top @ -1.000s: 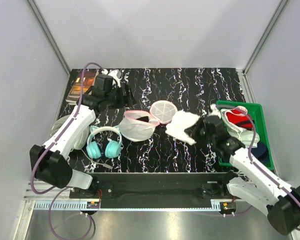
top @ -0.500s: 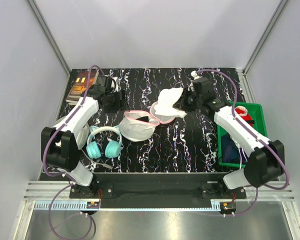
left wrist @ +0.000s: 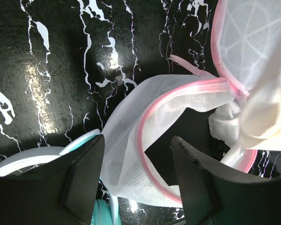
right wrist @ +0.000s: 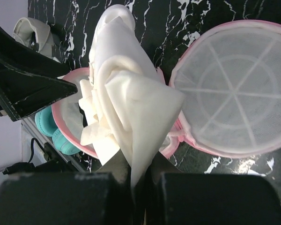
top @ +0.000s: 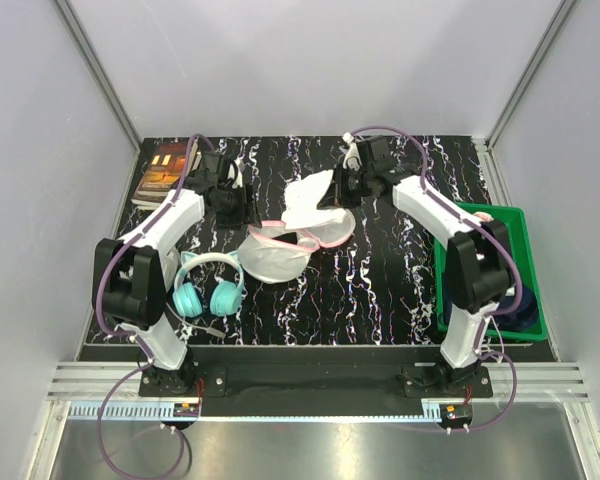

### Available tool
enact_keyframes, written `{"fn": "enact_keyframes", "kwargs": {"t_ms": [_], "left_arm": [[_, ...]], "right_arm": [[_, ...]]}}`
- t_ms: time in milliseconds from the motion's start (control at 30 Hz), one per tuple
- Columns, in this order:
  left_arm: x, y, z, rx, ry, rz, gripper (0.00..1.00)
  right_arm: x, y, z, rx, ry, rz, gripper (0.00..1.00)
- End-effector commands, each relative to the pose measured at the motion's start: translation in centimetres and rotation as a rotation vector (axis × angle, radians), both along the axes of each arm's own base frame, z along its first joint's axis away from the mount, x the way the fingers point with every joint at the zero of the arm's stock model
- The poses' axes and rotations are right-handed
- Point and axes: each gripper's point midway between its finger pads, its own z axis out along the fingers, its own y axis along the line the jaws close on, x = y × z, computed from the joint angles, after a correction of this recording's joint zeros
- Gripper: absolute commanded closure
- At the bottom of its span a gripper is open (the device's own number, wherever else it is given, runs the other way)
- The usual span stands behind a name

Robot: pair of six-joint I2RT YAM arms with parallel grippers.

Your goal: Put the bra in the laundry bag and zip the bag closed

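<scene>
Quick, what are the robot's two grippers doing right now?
Left gripper: open, holding nothing.
Right gripper: closed on the white garment.

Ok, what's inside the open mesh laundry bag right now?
A black item is visible inside the laundry bag: it lies in the near half's bowl, the other half shows only its spoked mesh. The cream-white garment pinched in the right tool hangs over the hinge, hiding what lies beneath.
</scene>
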Motion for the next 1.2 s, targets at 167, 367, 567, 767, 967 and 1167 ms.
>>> {"fn": "enact_keyframes", "kwargs": {"t_ms": [167, 367, 567, 767, 967, 1167], "left_arm": [[1.6, -1.1, 3.1, -0.053, -0.094, -0.037, 0.76], [1.0, -2.0, 3.6, -0.032, -0.114, -0.056, 1.00], [0.3, -2.3, 5.1, -0.008, -0.166, -0.045, 1.00], [-0.9, -3.4, 7.4, -0.034, -0.221, -0.045, 1.00], [-2.0, -2.7, 7.3, 0.020, -0.232, -0.032, 0.75], [-3.8, -5.5, 12.8, -0.080, -0.338, -0.098, 0.52]], "right_arm": [[-3.2, 5.2, -0.7, 0.100, 0.077, 0.223, 1.00], [-6.1, 7.8, -1.8, 0.168, 0.168, 0.302, 1.00], [-7.6, 8.8, -3.4, 0.210, 0.249, 0.323, 1.00], [-7.8, 11.2, -6.2, 0.229, 0.250, 0.338, 1.00], [-5.9, 12.2, -9.0, 0.228, 0.211, 0.256, 1.00], [-5.7, 12.4, -9.7, 0.243, 0.217, 0.234, 0.84]]}}
